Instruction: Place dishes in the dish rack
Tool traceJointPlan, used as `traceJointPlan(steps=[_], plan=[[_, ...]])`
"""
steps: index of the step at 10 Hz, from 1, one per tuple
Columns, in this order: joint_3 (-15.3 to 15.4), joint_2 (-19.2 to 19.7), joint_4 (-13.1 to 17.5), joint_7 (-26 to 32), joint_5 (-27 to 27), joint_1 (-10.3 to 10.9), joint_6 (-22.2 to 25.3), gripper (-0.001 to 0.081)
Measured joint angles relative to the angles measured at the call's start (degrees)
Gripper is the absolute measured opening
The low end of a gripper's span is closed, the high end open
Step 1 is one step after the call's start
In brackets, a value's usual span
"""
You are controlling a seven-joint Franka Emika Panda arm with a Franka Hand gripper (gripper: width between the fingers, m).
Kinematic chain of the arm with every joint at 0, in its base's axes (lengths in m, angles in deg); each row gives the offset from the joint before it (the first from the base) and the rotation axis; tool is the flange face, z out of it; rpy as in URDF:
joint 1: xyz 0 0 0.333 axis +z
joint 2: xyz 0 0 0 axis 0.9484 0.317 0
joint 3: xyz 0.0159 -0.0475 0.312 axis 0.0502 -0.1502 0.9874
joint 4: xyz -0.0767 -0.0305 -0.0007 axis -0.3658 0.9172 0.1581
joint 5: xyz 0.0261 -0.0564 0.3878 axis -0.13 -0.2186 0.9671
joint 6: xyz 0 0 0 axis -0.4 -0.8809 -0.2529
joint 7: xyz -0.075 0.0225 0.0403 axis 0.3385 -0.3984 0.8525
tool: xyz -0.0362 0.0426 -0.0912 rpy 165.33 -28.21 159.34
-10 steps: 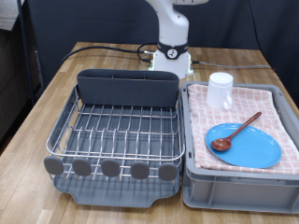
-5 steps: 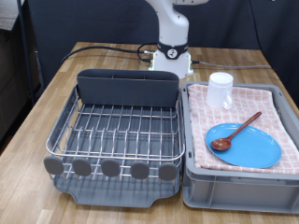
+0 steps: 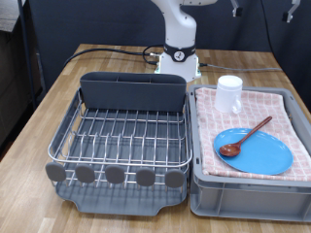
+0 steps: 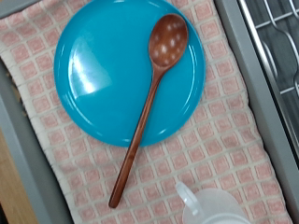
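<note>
The wooden spoon (image 3: 245, 136) lies on the blue plate (image 3: 255, 150), beside the white mug (image 3: 228, 93), in the cloth-lined bin at the worktop's (image 3: 29, 146) right edge. The dish rack (image 3: 121, 141) stands bare. The gripper is wide open.

A silver wire dish rack (image 3: 119, 146) sits on a wooden desk (image 3: 49, 107). Beside it, toward the desk's right edge, a grey bin (image 3: 248, 184) holds a blue plate (image 3: 262, 153), wooden spoon (image 3: 245, 136) and white mug (image 3: 228, 93).

The arm (image 3: 179, 24) is glossy white with rounded, tubular segments and a dark seam at the joint. Its base (image 3: 178, 60) is a white block bearing 1 round black-and-white mark. Black cables (image 3: 112, 49) trail from the base.
</note>
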Motion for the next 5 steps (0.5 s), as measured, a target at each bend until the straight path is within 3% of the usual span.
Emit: traceJointPlan(steps=[5], plan=[[0.4, 3.9, -0.5, -2.7, -3.0, 0.0, -4.8, 0.0802]])
